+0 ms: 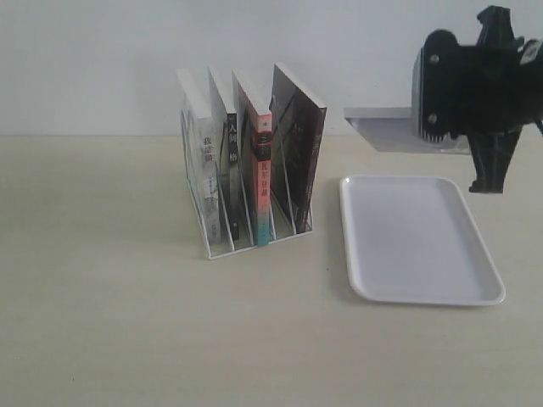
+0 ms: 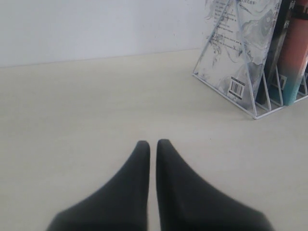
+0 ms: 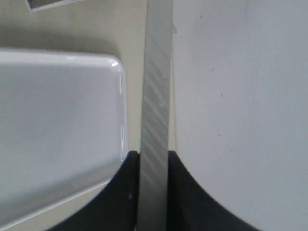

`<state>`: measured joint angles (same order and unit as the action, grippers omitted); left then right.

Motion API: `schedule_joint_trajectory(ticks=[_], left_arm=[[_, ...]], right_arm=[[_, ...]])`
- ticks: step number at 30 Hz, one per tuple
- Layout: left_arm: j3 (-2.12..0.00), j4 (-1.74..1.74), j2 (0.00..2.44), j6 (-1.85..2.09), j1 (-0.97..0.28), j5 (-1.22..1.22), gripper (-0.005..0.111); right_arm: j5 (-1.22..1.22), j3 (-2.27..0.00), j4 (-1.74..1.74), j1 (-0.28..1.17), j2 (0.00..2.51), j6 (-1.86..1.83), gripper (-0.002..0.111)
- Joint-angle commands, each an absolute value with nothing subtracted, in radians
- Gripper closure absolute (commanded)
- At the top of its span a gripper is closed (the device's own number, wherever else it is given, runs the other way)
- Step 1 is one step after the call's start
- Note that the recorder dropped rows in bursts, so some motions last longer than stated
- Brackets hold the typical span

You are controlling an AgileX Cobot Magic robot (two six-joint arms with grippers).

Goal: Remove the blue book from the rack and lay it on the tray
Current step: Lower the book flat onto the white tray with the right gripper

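Note:
My right gripper (image 1: pixel 434 127) (image 3: pixel 154 156) hangs above the tray's far right end, shut on a thin book (image 1: pixel 382 131) that juts out flat to its left. The wrist view shows only that book's grey page edge (image 3: pixel 156 86) between the fingers; I take it for the blue book, though its cover is hidden. The white tray (image 1: pixel 416 242) (image 3: pixel 57 120) lies bare on the table below. The white wire rack (image 1: pixel 254 242) (image 2: pixel 226 91) stands left of the tray. My left gripper (image 2: pixel 153 143) is shut on nothing, low over bare table, with the rack ahead of it.
The rack holds a marbled white book (image 1: pixel 204 161) (image 2: pixel 240 43), a black-spined one (image 1: pixel 232 161), a red-and-teal-spined one (image 1: pixel 263 178) (image 2: pixel 293 57) and a black-covered one (image 1: pixel 301 153). A pale wall (image 1: pixel 102 59) rises behind the table.

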<state>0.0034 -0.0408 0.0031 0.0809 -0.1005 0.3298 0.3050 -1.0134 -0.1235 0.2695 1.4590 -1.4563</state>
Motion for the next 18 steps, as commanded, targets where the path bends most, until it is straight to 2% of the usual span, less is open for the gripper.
schedule_joint_trajectory(ticks=[1, 9, 18], left_arm=[[0.0, -0.04, 0.0, 0.074, -0.101, 0.314, 0.102], [0.0, -0.04, 0.0, 0.074, -0.101, 0.314, 0.102], [0.0, -0.04, 0.0, 0.074, -0.101, 0.314, 0.102]], right_arm=[[0.0, -0.863, -0.114, 0.271, 1.416, -1.456, 0.109], [0.0, -0.826, -0.127, 0.271, 1.42, -1.332, 0.109], [0.053, -0.826, -0.121, 0.335, 1.427, -1.372, 0.109]])
